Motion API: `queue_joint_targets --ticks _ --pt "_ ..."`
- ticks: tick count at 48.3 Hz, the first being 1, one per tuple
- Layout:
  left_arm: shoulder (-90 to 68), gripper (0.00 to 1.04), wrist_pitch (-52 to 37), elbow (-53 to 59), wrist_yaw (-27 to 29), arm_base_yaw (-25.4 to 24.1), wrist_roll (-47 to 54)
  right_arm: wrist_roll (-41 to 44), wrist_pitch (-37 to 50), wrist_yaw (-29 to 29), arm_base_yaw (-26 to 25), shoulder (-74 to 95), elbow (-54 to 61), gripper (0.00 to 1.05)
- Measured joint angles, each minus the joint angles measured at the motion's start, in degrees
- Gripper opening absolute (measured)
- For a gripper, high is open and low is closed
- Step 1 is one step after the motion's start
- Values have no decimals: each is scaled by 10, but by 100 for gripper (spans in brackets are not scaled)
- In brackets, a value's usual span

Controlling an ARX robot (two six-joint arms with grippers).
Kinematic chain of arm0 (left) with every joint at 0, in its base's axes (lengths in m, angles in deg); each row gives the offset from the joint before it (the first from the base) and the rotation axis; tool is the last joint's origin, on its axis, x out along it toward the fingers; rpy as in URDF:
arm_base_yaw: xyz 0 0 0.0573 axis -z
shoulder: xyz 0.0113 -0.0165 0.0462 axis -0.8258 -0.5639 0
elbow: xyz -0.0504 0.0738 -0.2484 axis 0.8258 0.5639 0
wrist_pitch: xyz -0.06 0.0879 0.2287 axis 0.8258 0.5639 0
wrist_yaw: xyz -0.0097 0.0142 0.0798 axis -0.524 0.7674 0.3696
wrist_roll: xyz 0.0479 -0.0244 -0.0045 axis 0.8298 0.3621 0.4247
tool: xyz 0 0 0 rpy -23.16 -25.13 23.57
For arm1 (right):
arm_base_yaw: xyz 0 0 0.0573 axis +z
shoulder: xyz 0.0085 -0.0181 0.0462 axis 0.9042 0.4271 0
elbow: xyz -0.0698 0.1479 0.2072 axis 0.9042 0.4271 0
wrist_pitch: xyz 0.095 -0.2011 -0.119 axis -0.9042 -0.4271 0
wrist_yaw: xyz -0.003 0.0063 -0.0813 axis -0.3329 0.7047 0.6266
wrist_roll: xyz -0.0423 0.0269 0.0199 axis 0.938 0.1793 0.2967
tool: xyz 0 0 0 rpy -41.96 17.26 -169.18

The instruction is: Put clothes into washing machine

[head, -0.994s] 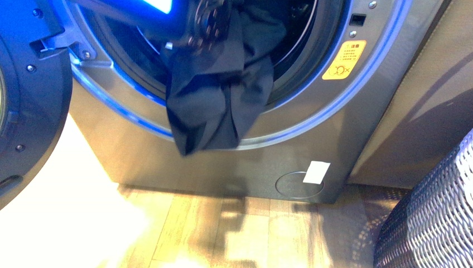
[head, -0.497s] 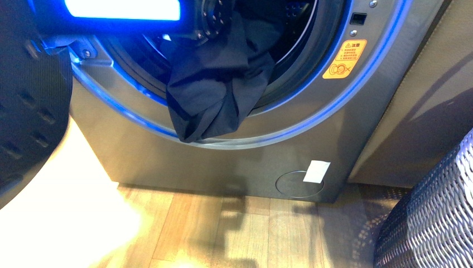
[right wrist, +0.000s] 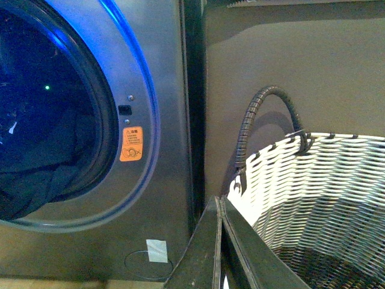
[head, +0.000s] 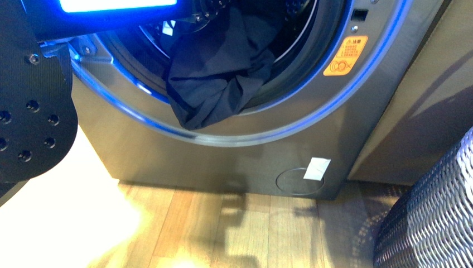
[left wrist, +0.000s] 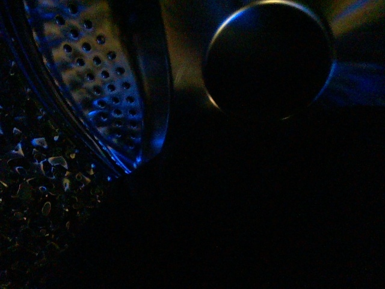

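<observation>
The silver-grey washing machine (head: 223, 156) fills the front view, porthole open and ringed in blue light. The dark navy clothes (head: 217, 67) lie bunched over the lower gasket, mostly inside the drum, with one fold drooping onto the door ring. My left arm (head: 117, 14) reaches into the porthole from the upper left; its gripper is shut on the clothes, the jaws hidden in the fabric. The left wrist view is mostly dark; it shows the perforated steel drum (left wrist: 102, 72). My right gripper (right wrist: 219, 208) is shut and empty, held beside the machine (right wrist: 168, 120) and away from the clothes (right wrist: 42, 174).
A black plate with holes (head: 28, 117) stands at the left edge. A plain grey-brown cabinet (head: 424, 100) stands right of the machine. A woven basket (head: 435, 223) is at lower right, white in the right wrist view (right wrist: 325, 192). Wooden floor (head: 234, 234) lies below.
The clothes have risen and gone further into the drum; the hanging end now reaches only the door ring. The left arm has pushed deeper in, and the black plate has come in at the left.
</observation>
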Motion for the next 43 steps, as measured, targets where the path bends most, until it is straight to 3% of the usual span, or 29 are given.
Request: queue_joint_targets --ticks 9,12,13,15,18,28,31,43 --pt "-10 12 57 0 -14 -10 -27 0 0 0 0 0 0 2" --pt "-17 26 75 0 -21 -12 -26 0 0 0 0 0 0 2" --pt "-17 26 75 0 -21 -12 -26 0 0 0 0 0 0 2" --pt "-19 39 88 0 -31 -12 -26 0 0 0 0 0 0 2" --pt "-12 47 81 28 -41 -13 -29 0 0 0 0 0 0 2" --pt "84 83 -31 252 -66 -11 -40 0 0 0 0 0 0 2" --pt "131 98 -85 343 -72 -10 -39 0 0 0 0 0 0 2" --pt "257 98 -239 599 -92 -2 -35 0 0 0 0 0 0 2"
